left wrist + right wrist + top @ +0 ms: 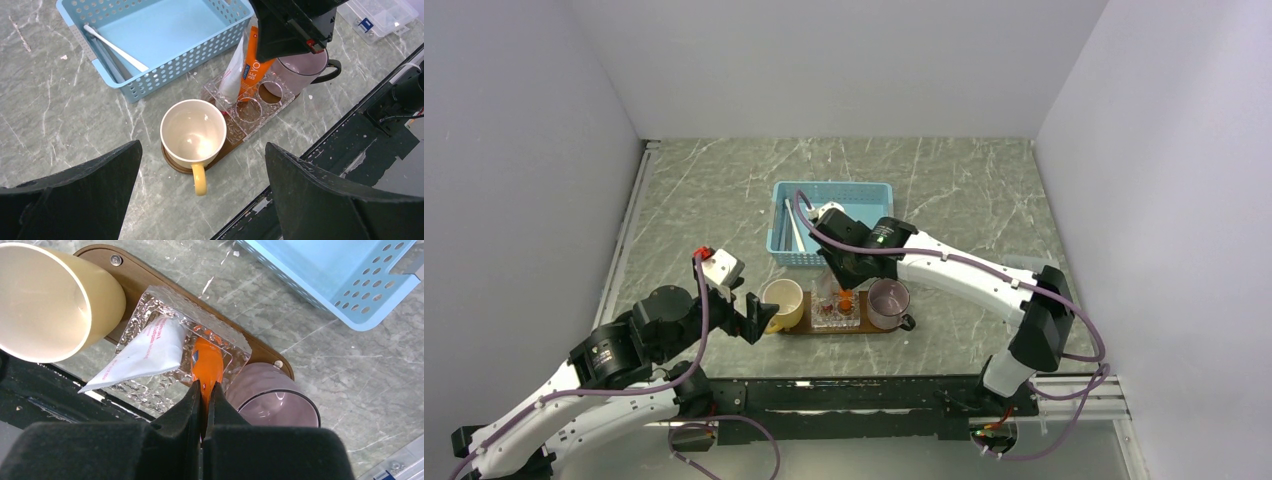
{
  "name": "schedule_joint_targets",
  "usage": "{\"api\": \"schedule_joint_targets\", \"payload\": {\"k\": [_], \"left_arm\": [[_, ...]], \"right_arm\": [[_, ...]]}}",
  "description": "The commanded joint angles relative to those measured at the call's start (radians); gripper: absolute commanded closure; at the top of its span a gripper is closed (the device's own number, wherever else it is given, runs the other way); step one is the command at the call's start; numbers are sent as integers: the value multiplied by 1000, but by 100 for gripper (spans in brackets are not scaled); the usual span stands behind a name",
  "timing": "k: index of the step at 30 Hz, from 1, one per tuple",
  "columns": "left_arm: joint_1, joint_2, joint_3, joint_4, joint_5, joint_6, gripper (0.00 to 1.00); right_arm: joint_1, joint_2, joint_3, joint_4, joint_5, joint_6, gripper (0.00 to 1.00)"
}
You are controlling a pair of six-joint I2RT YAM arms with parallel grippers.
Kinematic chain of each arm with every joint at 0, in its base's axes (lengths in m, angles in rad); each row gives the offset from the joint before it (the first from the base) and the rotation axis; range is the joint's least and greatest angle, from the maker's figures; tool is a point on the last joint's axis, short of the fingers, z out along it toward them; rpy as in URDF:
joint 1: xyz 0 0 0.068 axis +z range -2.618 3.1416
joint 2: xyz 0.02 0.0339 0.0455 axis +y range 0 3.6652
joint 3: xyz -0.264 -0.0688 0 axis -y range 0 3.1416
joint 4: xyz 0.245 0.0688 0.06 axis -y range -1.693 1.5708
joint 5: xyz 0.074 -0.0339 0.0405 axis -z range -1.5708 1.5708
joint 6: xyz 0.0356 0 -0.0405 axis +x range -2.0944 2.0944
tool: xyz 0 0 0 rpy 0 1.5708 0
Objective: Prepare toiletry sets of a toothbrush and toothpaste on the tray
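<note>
The dark-brown tray [796, 327] carries a yellow mug [781, 301], a clear holder [836, 313] and a purple cup [889, 302]. My right gripper [204, 387] is shut on the top of the orange toothpaste [206, 365], which stands upright in a hole of the holder [165, 302]; in the top view it [846, 290] is just above that holder. A white tube [145, 352] leans in the holder beside it. A white toothbrush [116, 49] lies in the light-blue basket [210, 45]. My left gripper [759, 315] is open and empty, just left of the mug.
The basket [829, 222] stands directly behind the tray. The mug's handle [200, 179] points toward the black front rail [864, 395]. A clear plastic box [380, 17] lies at the right near the right arm's base.
</note>
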Motion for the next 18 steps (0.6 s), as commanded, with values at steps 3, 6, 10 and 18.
{"api": "schedule_joint_targets", "payload": {"k": [3, 6, 10, 18], "left_arm": [[-3, 2, -2, 27, -20, -3, 1], [-4, -2, -1, 27, -21, -4, 1], [-3, -5, -2, 27, -24, -4, 0], [-3, -7, -1, 25, -30, -2, 1]], "right_arm": [[6, -2, -13, 62, 39, 26, 100], [5, 0, -20, 71, 40, 29, 100], [5, 3, -27, 80, 43, 36, 100], [5, 4, -43, 97, 43, 44, 100]]}}
